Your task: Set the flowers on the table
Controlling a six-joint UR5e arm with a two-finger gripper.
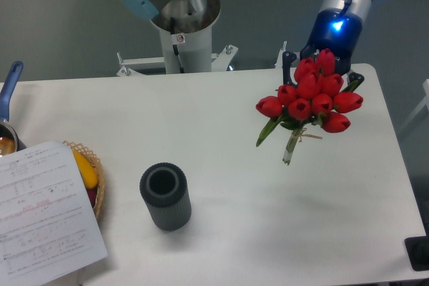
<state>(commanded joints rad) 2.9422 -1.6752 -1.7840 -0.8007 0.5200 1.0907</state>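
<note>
Presently we are observing the gripper point(320, 65) clenched on the flowers point(310, 98), one bunch of roughly ten red tulips. We are noting the bunch hanging directly beneath the claw, over the table's point(221, 118) right side, stems pointing down and slightly left, tips apparently above the surface. We are counting one grey vase point(165, 195), well apart to the left.

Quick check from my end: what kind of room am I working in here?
Most likely a robotics lab or test bench, not a home. The arm's pedestal is bolted at the edge of a plain white table, the backdrop is bare grey wall, and a printed paper sheet lies beside the props.
</note>
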